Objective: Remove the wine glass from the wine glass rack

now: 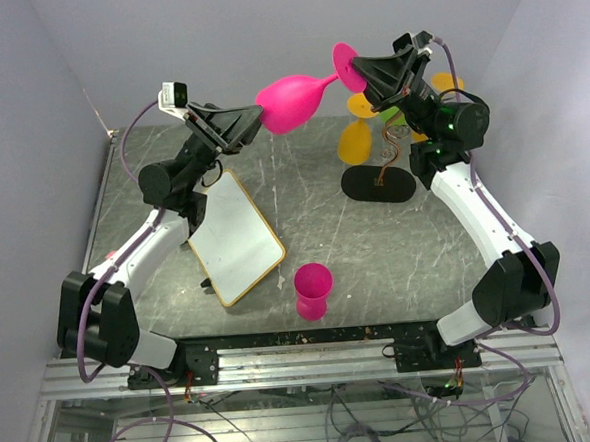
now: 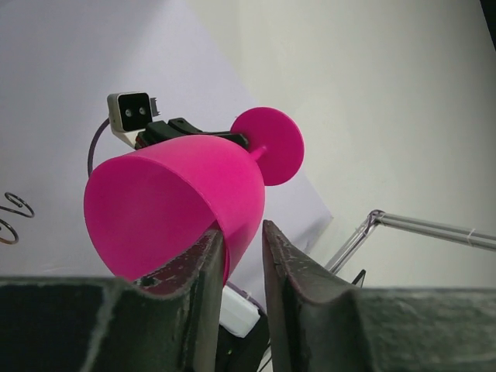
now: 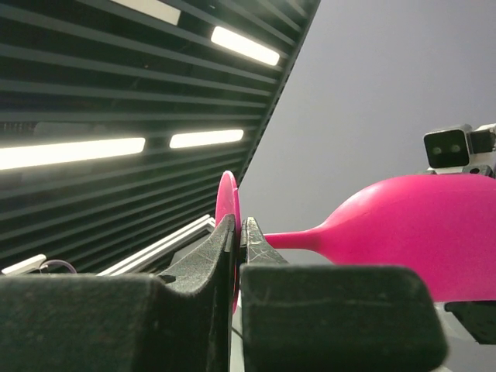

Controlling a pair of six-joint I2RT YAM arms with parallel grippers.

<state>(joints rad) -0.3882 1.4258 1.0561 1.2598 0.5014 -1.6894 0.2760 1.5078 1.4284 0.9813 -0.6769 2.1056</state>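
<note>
A pink wine glass (image 1: 293,101) hangs level in the air between my two grippers, away from the wine glass rack (image 1: 378,184), whose black oval base sits at the back right. My right gripper (image 1: 361,72) is shut on the glass's round foot (image 3: 227,201). The stem and bowl (image 3: 418,232) stretch away to the left of it. My left gripper (image 1: 254,123) is at the bowl's mouth. In the left wrist view its jaws (image 2: 244,232) straddle the bowl's rim (image 2: 170,209), with a gap showing beside the right finger.
Orange glasses (image 1: 354,142) hang on the rack under my right arm. A second pink glass (image 1: 313,290) stands upright near the front middle. A white board with a wooden frame (image 1: 234,235) lies at the left. Grey walls close in on both sides.
</note>
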